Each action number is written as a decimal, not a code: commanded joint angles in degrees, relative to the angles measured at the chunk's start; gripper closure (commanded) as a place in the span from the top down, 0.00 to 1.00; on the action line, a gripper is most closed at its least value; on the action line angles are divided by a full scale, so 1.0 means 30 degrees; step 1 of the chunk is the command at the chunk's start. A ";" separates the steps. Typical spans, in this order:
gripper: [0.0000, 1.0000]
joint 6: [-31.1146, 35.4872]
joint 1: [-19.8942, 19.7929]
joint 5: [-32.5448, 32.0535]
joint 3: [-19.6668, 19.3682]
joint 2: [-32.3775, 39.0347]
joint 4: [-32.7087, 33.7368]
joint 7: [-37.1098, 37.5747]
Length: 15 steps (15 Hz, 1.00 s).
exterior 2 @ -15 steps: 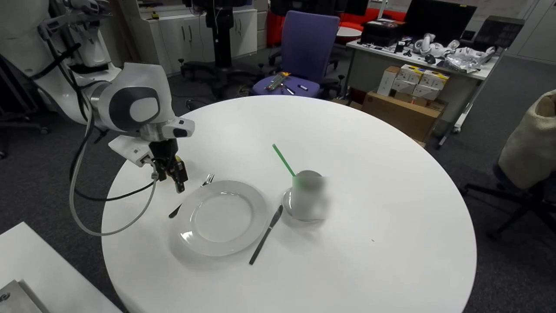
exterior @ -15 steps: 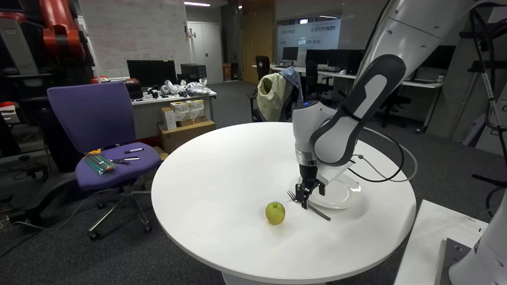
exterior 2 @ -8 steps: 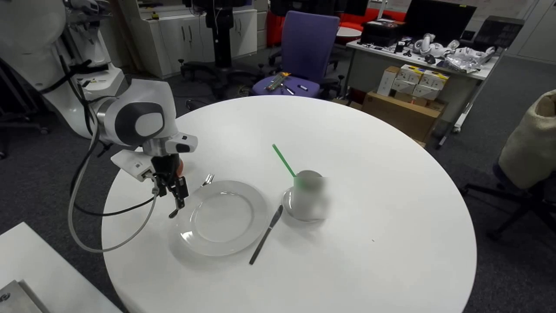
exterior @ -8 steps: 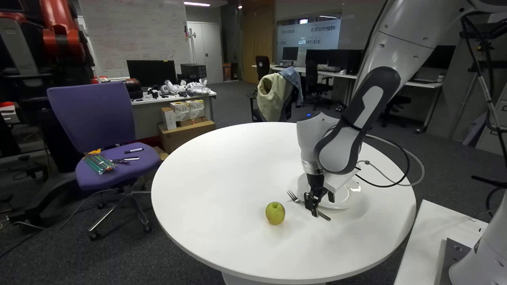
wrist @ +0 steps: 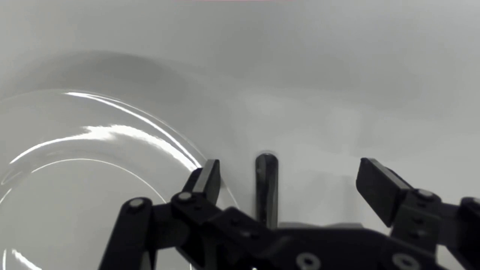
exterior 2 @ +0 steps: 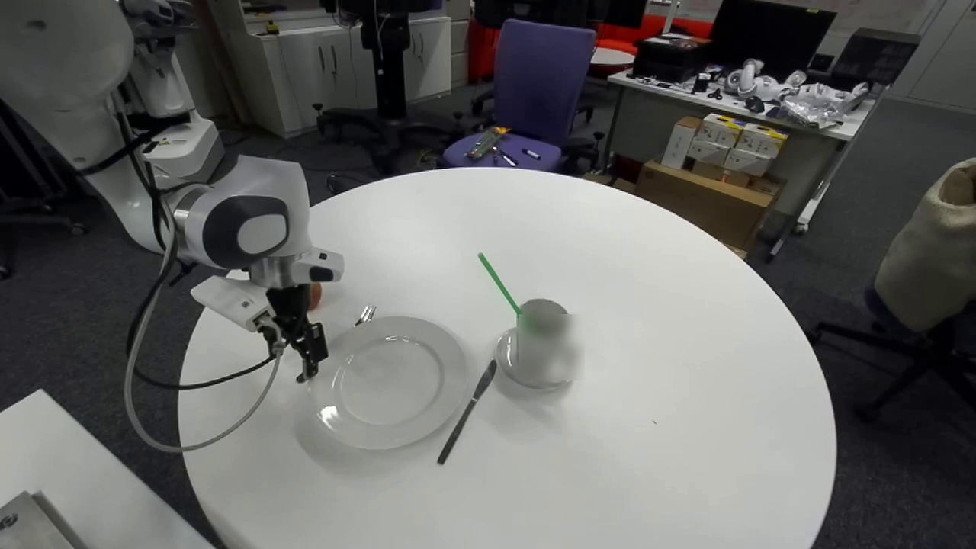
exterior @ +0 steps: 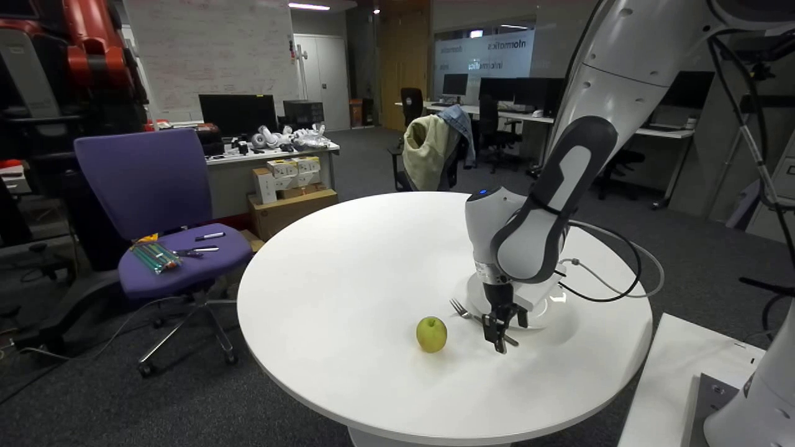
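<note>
Wrist view, round-ended fork handle (wrist: 267, 187), glossy plate (wrist: 75, 202)

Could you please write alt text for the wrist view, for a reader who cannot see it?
Black robot hand wide open, a dark fork handle visible between its parted fingers, touching neither. A shiny white plate fills the lower left, cut off by the frame, on a pale tabletop.

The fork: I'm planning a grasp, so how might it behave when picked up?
The fork is probably stiff, since it looks metallic. Its glossy handle may slip in a loose grip. Pushed sideways, it might nudge the plate beside it.
</note>
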 commanded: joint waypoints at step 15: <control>1.00 -0.0241 -0.0766 0.0172 -0.1343 0.0769 0.0643 -0.0380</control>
